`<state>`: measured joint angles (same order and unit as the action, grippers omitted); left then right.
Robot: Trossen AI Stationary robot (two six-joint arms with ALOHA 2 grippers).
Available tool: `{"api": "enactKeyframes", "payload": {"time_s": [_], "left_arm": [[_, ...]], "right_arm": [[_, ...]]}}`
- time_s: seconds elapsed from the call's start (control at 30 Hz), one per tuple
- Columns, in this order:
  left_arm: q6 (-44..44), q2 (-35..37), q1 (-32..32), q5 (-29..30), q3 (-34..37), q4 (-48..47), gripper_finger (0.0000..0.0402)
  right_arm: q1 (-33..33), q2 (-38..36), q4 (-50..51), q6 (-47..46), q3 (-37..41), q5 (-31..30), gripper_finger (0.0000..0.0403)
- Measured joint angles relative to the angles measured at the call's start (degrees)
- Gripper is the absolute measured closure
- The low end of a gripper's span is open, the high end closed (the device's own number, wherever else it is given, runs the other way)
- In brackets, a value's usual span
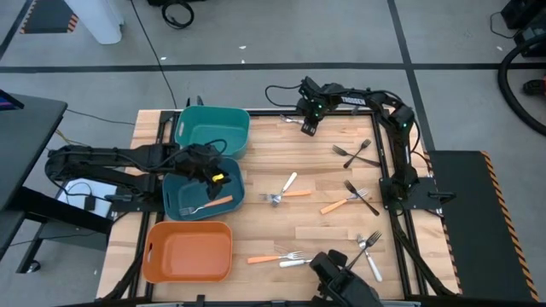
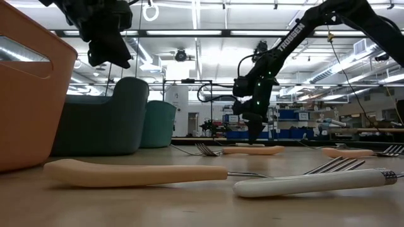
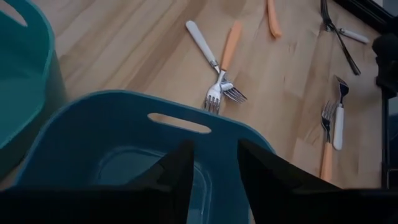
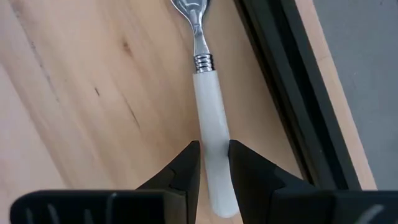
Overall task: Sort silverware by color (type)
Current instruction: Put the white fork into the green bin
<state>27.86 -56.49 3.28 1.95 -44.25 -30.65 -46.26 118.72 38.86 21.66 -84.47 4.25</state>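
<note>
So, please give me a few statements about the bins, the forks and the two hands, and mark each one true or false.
1. The orange bin holds several forks. False: nothing shows inside it.
2. One orange-handled fork lies in the dark blue bin. True.
3. The right hand has its fingers on either side of a white-handled fork. True.
4. The left hand is over the bare table. False: it hangs above the dark blue bin, open and holding nothing.
5. All black forks are already in the teal bin. False: they lie on the table; that bin looks empty.
</note>
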Motion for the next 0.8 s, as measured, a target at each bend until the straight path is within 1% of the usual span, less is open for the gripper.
{"api": "enactKeyframes", "payload": {"time_s": [0.27, 0.43, 0.57, 0.63, 0.77, 0.8], "left_arm": [[0.0, -0.02, 2.27, -0.01, 0.0, -0.01, 0.0269], [-0.02, -0.02, 3.03, -0.01, 0.0, -0.02, 0.0269], [-0.02, -0.02, 3.55, 0.01, 0.0, 0.02, 0.0269], [-0.02, -0.02, 3.71, -0.01, 0.0, 0.0, 0.0269], [-0.04, -0.02, 3.75, 0.01, 0.0, 0.01, 0.0269], [-0.04, -0.02, 3.75, 0.01, 0.0, 0.02, 0.0269]], "right_arm": [[-0.42, 0.84, 1.32, -0.76, -0.15, 0.83, 0.0311], [-0.4, 0.82, 4.08, -2.12, -0.13, -1.5, 0.0311], [-0.44, 0.87, 4.86, -5.23, -0.07, 0.08, 0.0314], [-0.19, 0.87, 4.94, -5.77, -0.07, -0.01, 0.0322], [0.42, 0.87, 5.26, -6.89, -0.02, -0.27, 0.0351], [0.59, 0.87, 5.26, -6.9, -0.02, -0.31, 0.0352]]}}
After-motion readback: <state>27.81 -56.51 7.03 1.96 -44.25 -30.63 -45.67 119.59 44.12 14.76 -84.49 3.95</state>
